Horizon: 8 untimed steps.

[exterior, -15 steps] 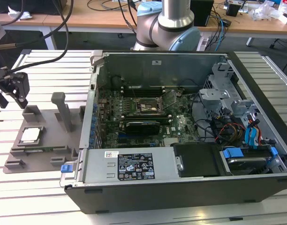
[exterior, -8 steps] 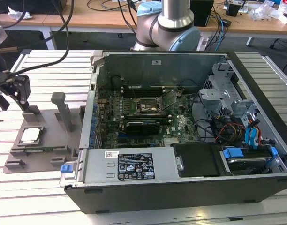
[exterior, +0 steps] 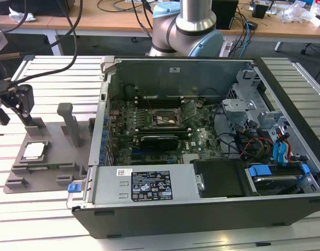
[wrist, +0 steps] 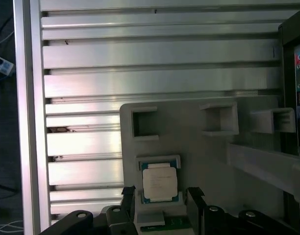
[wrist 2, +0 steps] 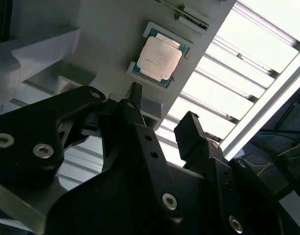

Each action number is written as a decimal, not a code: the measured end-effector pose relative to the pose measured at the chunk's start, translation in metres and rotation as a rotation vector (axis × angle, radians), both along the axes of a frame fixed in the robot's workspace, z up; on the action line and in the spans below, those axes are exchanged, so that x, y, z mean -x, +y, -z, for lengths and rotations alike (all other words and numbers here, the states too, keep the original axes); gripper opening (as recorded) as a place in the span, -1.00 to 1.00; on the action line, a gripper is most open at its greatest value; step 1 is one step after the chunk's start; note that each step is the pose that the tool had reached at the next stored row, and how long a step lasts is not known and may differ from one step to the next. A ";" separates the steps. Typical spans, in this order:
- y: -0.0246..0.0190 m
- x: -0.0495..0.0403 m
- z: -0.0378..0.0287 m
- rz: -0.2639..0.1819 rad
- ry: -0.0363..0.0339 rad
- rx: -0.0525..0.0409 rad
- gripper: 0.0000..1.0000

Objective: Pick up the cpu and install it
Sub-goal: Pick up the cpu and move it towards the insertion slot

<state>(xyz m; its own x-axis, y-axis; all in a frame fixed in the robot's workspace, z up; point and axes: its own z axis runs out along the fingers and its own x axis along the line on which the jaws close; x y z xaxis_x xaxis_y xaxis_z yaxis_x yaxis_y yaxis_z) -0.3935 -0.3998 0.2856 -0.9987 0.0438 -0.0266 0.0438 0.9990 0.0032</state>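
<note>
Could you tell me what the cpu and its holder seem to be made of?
The cpu: likely metal lid, pale silvery sheen, over a greenish board edge. The holder: probably matte grey plastic, given its dull, uniform surface.

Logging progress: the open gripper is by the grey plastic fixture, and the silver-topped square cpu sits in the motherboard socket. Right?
No: the silver-topped square cpu lies in the grey plastic fixture, not the motherboard socket, as the exterior view shows.

Lab, slotted aluminium table, open computer case, cabled desk
</note>
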 end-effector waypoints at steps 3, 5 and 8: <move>-0.0015 0.0000 0.0005 0.000 0.0003 0.0002 0.09; -0.0015 0.0000 0.0012 0.000 0.0003 0.0002 0.09; -0.0015 -0.0001 0.0026 0.000 0.0002 0.0006 0.09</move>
<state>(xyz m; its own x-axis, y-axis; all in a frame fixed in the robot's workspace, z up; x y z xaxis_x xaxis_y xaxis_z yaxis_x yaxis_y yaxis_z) -0.3934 -0.4013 0.2829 -0.9987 0.0437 -0.0264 0.0436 0.9990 0.0026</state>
